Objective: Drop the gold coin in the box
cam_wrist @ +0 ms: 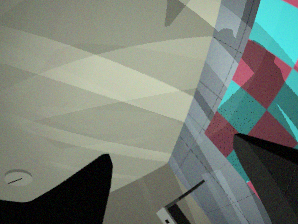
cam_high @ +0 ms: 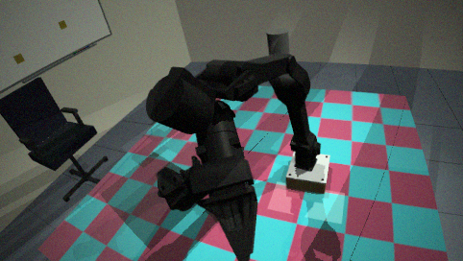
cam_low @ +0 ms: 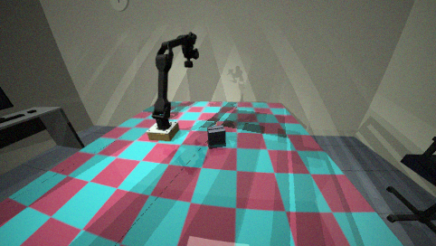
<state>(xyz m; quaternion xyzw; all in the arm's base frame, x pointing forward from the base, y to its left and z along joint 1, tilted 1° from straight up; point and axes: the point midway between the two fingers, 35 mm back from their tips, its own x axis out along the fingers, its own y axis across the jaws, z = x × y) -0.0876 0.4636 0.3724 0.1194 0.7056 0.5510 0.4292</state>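
Waiting up high, the gripper (cam_low: 189, 63) has its fingers wide apart and holds nothing | grey box (cam_low: 216, 136) sits shut on the checkered mat (cam_low: 253, 181), far below the arm | coin and green holder: cannot find them | nothing done yet; whole job left.

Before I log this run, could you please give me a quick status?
Gripper open, empty, raised high above the mat. Grey box closed on the checkered mat, untouched. Coin and holder not discernible. Nothing seen blocking the box.
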